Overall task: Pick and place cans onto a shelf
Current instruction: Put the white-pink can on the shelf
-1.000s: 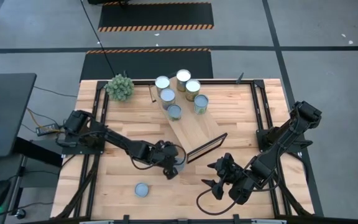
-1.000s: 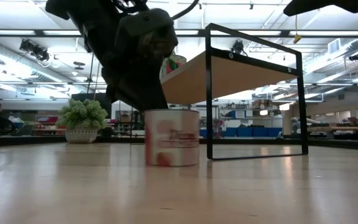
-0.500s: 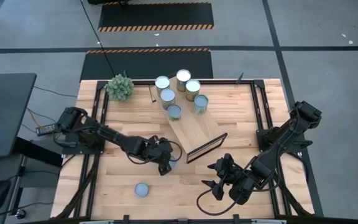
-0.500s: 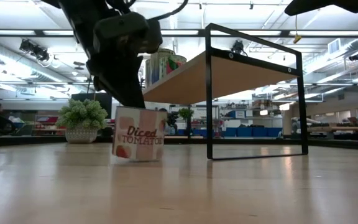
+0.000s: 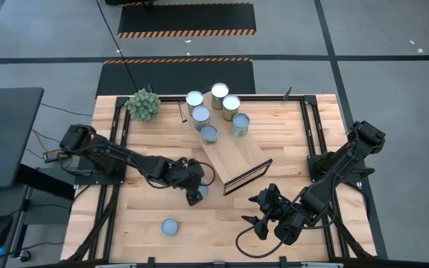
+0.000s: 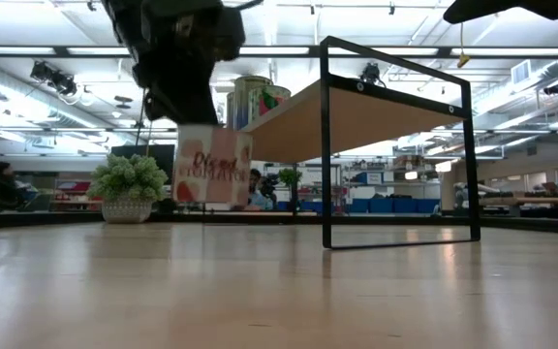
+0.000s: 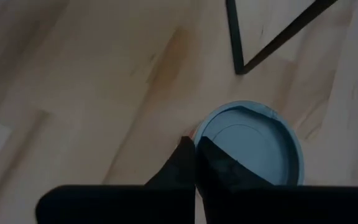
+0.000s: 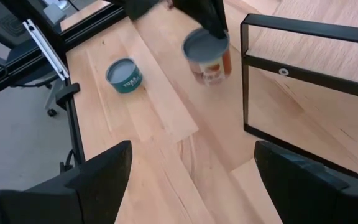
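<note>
- left fingers (image 7: 194, 171) are pinching the rim of the diced tomato can (image 6: 211, 177), with the left gripper (image 5: 194, 192) clamped on it from above
- that can is up off the bench (image 6: 279, 291), hanging clear in the low view, just beside the dark frame end of the shelf (image 5: 233, 158)
- from the right wrist camera the can (image 8: 207, 57) shows its bluish-grey top and red label, near the shelf frame (image 8: 303, 50)
- six more cans sit clustered at the shelf's far end, one being the silvery-topped can (image 5: 220, 91)
- a short teal tuna can (image 5: 170, 226) sits alone on the bench near the front edge, well apart from the shelf
- right gripper (image 5: 263, 216) waits well up at the front right of the bench, its fingers (image 8: 98, 171) spread wide and holding nothing
- green plant ball (image 5: 144, 104) rests at the back left corner
</note>
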